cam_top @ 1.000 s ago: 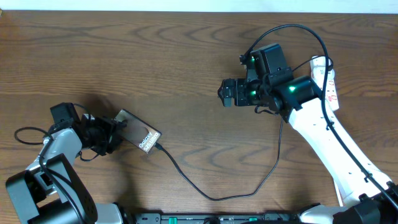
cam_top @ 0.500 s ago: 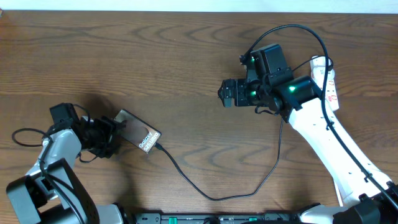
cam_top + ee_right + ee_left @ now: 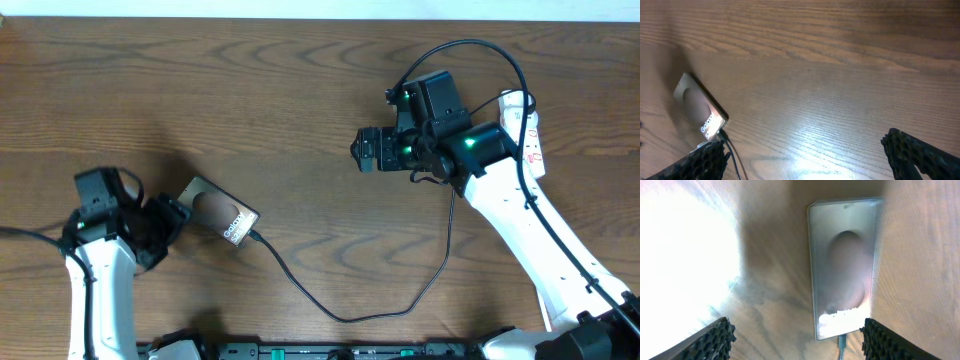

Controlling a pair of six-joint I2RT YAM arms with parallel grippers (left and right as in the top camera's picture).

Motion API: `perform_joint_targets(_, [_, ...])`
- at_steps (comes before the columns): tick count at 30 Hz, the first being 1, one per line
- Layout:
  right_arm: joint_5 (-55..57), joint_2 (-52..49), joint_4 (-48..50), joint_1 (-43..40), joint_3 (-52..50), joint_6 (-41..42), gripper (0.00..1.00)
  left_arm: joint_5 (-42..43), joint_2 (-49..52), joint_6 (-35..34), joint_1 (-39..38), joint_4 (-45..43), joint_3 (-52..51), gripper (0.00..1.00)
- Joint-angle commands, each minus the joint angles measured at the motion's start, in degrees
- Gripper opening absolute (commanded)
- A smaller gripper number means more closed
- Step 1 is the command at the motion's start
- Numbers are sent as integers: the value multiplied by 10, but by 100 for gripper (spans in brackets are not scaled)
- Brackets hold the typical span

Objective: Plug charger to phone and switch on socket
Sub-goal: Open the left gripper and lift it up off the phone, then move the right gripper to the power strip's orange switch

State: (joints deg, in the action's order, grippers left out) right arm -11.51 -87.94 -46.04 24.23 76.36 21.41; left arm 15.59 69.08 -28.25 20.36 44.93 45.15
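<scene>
Brown wooden table: the grain runs side to side. A pale strip marks the table's far edge along the top of the overhead view, and a dark rail lines the bottom.
Open room: a broad stretch of bare wood fills the upper left and middle of the overhead view, between the two arms.
Flat dark rectangular phone with white "Galaxy" lettering: it lies flat and slanted, low and left of centre in the overhead view, well apart from every table edge.
Thin black charger cable: it leaves the phone, sags in a loop toward the bottom middle, then climbs at the right toward the white arm.
Small black plug tip: it meets the phone's lower-right short edge and looks seated there.
Narrow white power strip with red marks: it sits at the far right, largely under the right arm. I cannot tell the switch position.
Left gripper: spread wide and gripping nothing. The phone's cable end lies between its ribbed black fingers. One pad overlaps the phone's corner at lower right of the wrist view, and I cannot tell whether it touches.
Right gripper: spread wide and empty over bare wood, right of centre in the overhead view and well apart from the phone.
</scene>
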Motion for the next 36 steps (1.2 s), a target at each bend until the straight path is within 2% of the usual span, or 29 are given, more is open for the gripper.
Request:
perform_joint_targets(1, [7, 8, -1, 2, 5, -7, 99, -87, -4, 23, -57, 32, 79, 81])
perform_joint_targets(6, [7, 8, -2, 2, 5, -7, 99, -165, 5, 24, -161, 89, 194, 82])
perform_joint_targets(11, [9, 8, -3, 2, 5, -7, 99, -187, 5, 56, -233, 107, 259, 83])
perform_joint_targets(18, [11, 8, -2, 2, 5, -7, 99, -187, 5, 148, -328, 106, 270, 84])
perform_joint_targets(22, [11, 8, -2, 2, 5, -7, 99, -204, 5, 158, -372, 100, 269, 87])
perform_joint_targets(25, [11, 8, -3, 2, 5, -7, 99, -204, 5, 158, -384, 94, 269, 91])
perform_joint_targets(36, [33, 8, -14, 2, 5, -7, 99, -204, 5, 158, -385, 94, 269, 92])
